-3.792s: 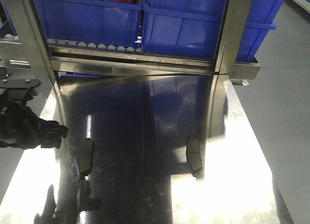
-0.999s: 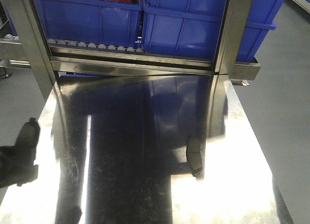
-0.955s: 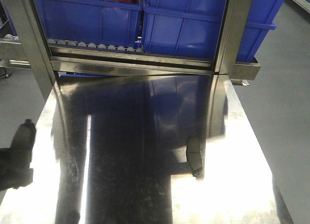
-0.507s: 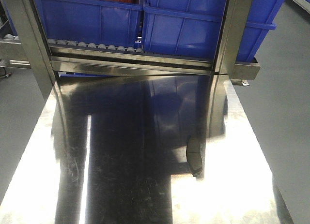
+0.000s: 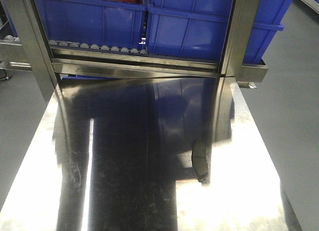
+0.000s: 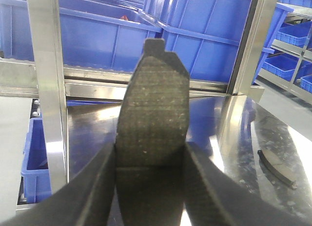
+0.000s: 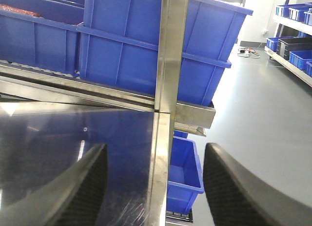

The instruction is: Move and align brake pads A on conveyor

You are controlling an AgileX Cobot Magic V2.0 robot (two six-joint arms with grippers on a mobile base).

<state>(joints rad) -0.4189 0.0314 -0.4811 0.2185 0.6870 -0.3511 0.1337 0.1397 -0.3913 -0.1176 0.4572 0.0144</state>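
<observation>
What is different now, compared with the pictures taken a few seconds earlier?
The left gripper took hold of the left brake pad, lifted it off the steel table and carried it leftwards, out of the front view. The left wrist view shows it clamped in that gripper. The right brake pad stayed in place on the table, and the blue bins did not move.

Factory: blue parts bins [image 5: 189, 36], steel table [image 5: 239, 191]

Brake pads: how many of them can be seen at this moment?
2. One brake pad is clamped upright in the left gripper. The other brake pad lies flat on the steel table, toward its right side. More may be out of frame.
</observation>
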